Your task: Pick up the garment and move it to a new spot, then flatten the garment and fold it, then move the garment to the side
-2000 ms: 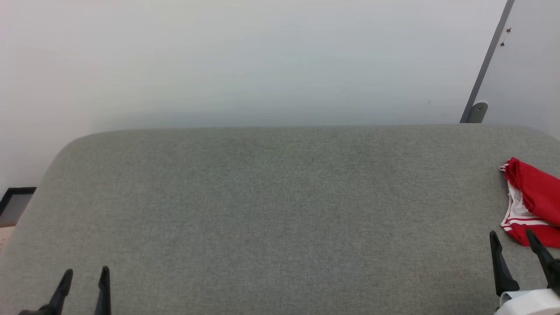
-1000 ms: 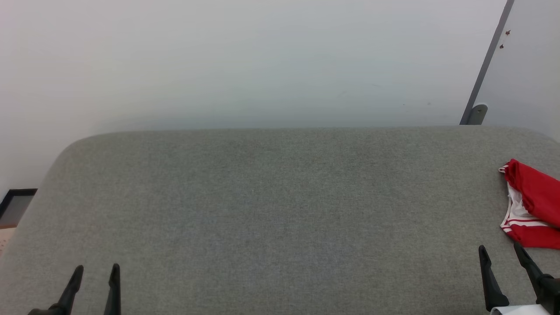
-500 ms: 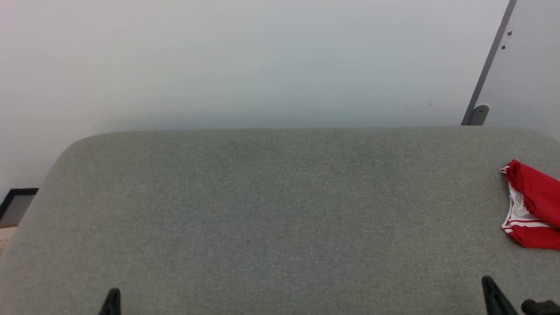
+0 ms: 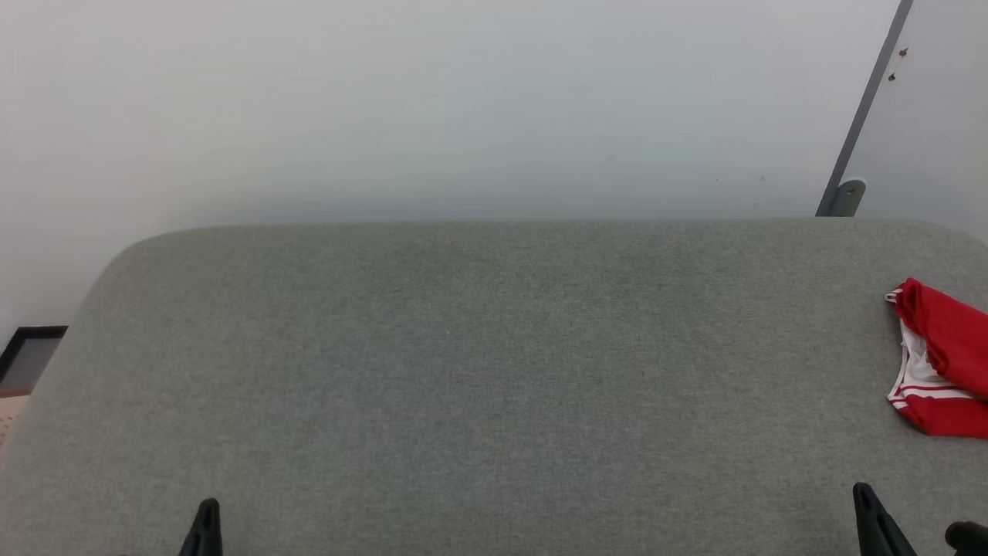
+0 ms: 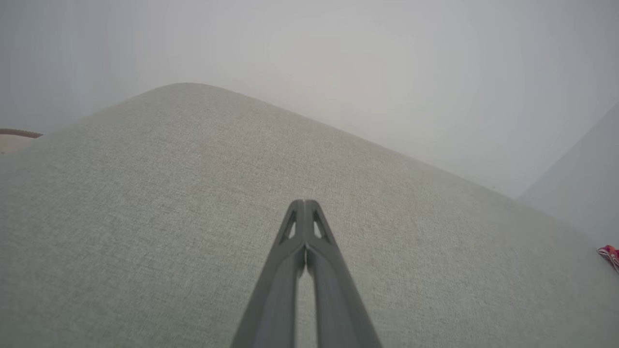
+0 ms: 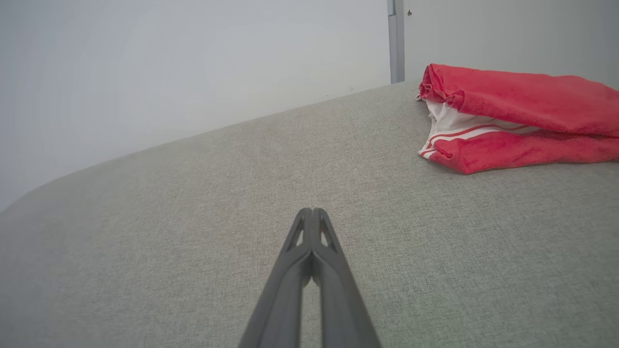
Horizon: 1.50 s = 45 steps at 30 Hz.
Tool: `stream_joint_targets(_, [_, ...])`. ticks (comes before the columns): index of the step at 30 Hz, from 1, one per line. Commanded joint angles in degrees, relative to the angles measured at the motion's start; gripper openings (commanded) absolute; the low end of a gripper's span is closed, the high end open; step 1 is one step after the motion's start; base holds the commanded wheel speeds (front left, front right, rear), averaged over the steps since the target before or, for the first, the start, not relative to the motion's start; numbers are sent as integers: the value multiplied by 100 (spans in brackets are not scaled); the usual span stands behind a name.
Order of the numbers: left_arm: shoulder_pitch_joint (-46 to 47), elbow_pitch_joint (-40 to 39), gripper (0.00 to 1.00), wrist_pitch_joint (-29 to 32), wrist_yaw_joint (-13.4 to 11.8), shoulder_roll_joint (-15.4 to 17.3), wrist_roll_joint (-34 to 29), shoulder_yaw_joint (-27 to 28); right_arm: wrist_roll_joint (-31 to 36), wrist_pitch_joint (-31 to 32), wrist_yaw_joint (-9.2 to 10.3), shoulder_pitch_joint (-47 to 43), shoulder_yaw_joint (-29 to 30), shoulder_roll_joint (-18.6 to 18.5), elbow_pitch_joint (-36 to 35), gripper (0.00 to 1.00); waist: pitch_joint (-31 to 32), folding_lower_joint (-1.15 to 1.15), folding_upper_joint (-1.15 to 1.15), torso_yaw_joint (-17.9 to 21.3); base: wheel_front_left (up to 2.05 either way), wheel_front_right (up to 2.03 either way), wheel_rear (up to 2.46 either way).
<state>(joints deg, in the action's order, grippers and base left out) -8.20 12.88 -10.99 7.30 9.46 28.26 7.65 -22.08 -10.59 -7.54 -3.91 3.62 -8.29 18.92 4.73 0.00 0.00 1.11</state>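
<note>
The garment (image 4: 945, 347) lies folded at the far right of the grey padded surface (image 4: 494, 371), bright red with a white layer and red-and-white striped trim; the head view's edge cuts it off. It also shows in the right wrist view (image 6: 512, 96), and as a red sliver in the left wrist view (image 5: 609, 252). My right gripper (image 4: 861, 494) is shut and empty (image 6: 312, 211), low over the surface, short of the garment and to its left. At the lower left my left gripper (image 4: 207, 513) is shut on nothing (image 5: 304, 203), far from the garment.
A pale wall stands behind the surface's rounded far edge. A grey post (image 4: 857, 131) rises at the back right, just behind the garment's corner. A dark frame (image 4: 27, 355) sits low beyond the left edge.
Both grippers have gone from open to shut and drawn back toward the bottom of the head view. The garment has stayed where it was.
</note>
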Motion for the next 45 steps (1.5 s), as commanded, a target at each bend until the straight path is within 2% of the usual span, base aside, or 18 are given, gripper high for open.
stream_joint_targets(1, [155,-71,0,37,5,43,182,17,-219,28,1,201,45,-10,-110,0,-4,0,0,-1,0,0,0])
stream_joint_targets(20, [500,-30,0,478,10,-135,1793,-18,-1981,462,3,424,107,131,-221,0,-88,0,0,-20,0,0,0])
stream_joint_targets(45, [861,19,0,943,17,-324,3467,-51,-3806,919,5,651,180,278,-330,0,-199,0,0,-45,0,0,0])
